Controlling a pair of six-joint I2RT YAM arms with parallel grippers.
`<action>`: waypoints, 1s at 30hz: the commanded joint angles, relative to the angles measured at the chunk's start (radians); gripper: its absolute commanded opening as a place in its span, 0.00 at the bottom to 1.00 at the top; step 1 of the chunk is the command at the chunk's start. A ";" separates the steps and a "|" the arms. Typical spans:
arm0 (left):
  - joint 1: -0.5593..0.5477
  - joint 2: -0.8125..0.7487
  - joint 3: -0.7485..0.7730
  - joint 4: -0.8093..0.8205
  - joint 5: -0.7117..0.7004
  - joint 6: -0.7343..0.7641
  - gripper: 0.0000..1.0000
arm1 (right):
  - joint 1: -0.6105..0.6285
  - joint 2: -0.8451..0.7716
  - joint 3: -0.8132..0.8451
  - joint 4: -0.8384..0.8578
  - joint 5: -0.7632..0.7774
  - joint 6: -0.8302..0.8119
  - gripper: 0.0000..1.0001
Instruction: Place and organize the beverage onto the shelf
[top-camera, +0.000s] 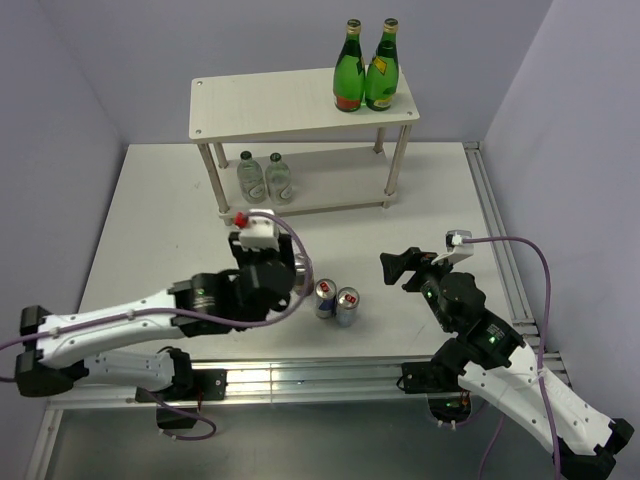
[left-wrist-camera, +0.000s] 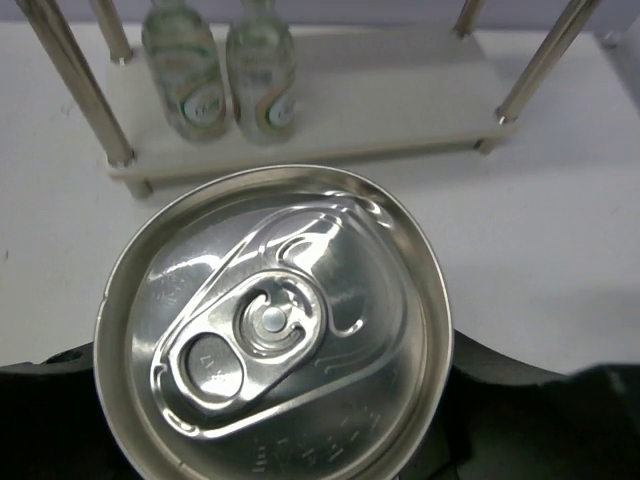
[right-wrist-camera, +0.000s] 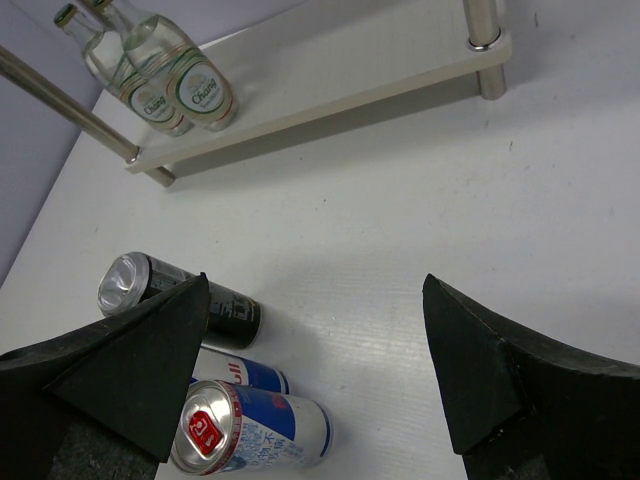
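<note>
My left gripper (top-camera: 292, 272) is shut on a tall black can (top-camera: 302, 272), held high over the table; its silver top (left-wrist-camera: 270, 325) fills the left wrist view. A second black-and-yellow can shows in the right wrist view (right-wrist-camera: 215, 308). Two slim silver-blue cans (top-camera: 325, 297) (top-camera: 347, 305) stand just right of it. Two clear glass bottles (top-camera: 251, 176) (top-camera: 279, 177) stand on the left of the shelf's lower board (top-camera: 340, 185). My right gripper (top-camera: 400, 270) is open and empty, to the right of the silver-blue cans (right-wrist-camera: 250, 430).
Two tall green glass bottles (top-camera: 348, 68) (top-camera: 382, 66) stand at the right end of the shelf's top board (top-camera: 260, 100). The shelf's metal legs (left-wrist-camera: 80, 90) frame the lower tier. Walls close in behind and on both sides.
</note>
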 joint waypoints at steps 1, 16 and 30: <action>0.102 -0.107 0.085 0.311 0.067 0.459 0.04 | 0.006 -0.005 -0.007 0.045 -0.005 -0.007 0.93; 0.769 0.297 0.856 0.242 0.658 0.686 0.00 | 0.006 -0.037 -0.008 0.031 0.012 -0.004 0.93; 0.943 0.705 1.318 0.062 0.788 0.711 0.00 | 0.006 -0.056 -0.010 0.025 0.021 -0.003 0.93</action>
